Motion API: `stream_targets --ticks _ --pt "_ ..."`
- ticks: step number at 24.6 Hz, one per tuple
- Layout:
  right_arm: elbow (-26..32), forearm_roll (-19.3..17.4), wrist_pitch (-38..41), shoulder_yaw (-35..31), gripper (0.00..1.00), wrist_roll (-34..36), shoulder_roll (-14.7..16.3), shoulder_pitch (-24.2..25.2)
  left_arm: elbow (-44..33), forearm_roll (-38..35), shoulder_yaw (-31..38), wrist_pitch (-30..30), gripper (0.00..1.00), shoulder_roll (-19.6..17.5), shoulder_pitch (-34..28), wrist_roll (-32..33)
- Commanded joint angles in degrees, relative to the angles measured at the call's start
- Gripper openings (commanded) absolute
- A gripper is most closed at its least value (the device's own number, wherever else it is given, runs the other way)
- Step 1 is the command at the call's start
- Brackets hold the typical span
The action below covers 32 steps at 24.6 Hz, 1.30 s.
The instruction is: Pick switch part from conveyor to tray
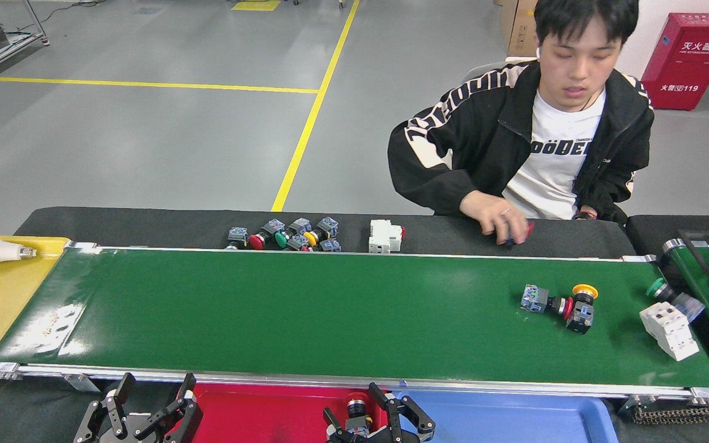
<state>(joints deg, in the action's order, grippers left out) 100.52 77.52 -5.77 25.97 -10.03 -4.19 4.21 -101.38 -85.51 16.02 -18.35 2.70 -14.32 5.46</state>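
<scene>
Release is the step in hand, as I read it: my right gripper (379, 418) sits low at the near edge of the view, over the red tray (280, 412) close to where it meets the blue tray (514, 418), with a switch part (356, 413) between its fingers. The jaws look spread around it, but I cannot tell from this angle whether they are clamped on it or have let go. To do this well I want the part fully inside the red tray's wall and low before the fingers part wide, so it does not bounce over the divider into the blue side; then I lift straight up before swinging back. My left gripper (145, 412) hangs at the bottom left beside the red tray, jaws apart and empty. On the conveyor (305, 307), the next candidates lie toward the right end: a red-capped switch (545, 301) touching a yellow-capped switch (582, 301), and further right a white breaker (668, 330) near a green-capped switch (668, 294). A person's hand (496, 221) rests on the black table (145, 224) beyond the belt, so I would keep my return path low and near.
</scene>
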Motion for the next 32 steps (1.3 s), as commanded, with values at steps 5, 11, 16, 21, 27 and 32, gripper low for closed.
stream_targets --ticks 5,11,16,21,27,32 --pt "1.0 5.5 -13.9 -8.3 0.95 4.5 2.2 -0.3 -0.6 -0.1 0.3 0.1 1.00 0.1 -0.4 -3.0" --pt "1.0 5.7 -15.5 -8.7 0.98 11.4 10.4 8.2 -0.7 -0.5 0.3 3.5 1.00 -0.1 -1.5 -2.7" --pt "0.9 0.4 -12.4 -10.0 0.99 15.3 16.1 11.6 -0.7 -0.4 0.3 4.0 1.00 -0.4 -2.5 -2.8" --pt "0.9 -6.1 -4.2 -18.1 0.99 17.7 16.7 12.8 -0.7 -0.4 0.2 3.8 1.00 -0.4 -2.5 -2.7" --pt "0.8 -8.2 -1.1 -20.4 0.99 17.0 14.2 13.3 -0.7 -0.4 -0.4 3.8 1.00 -0.3 -2.5 -2.7" --pt "-1.2 -3.2 -10.6 -20.0 0.98 11.7 8.4 9.1 -0.7 -0.5 -0.5 3.8 1.00 -0.4 -2.2 -2.7"
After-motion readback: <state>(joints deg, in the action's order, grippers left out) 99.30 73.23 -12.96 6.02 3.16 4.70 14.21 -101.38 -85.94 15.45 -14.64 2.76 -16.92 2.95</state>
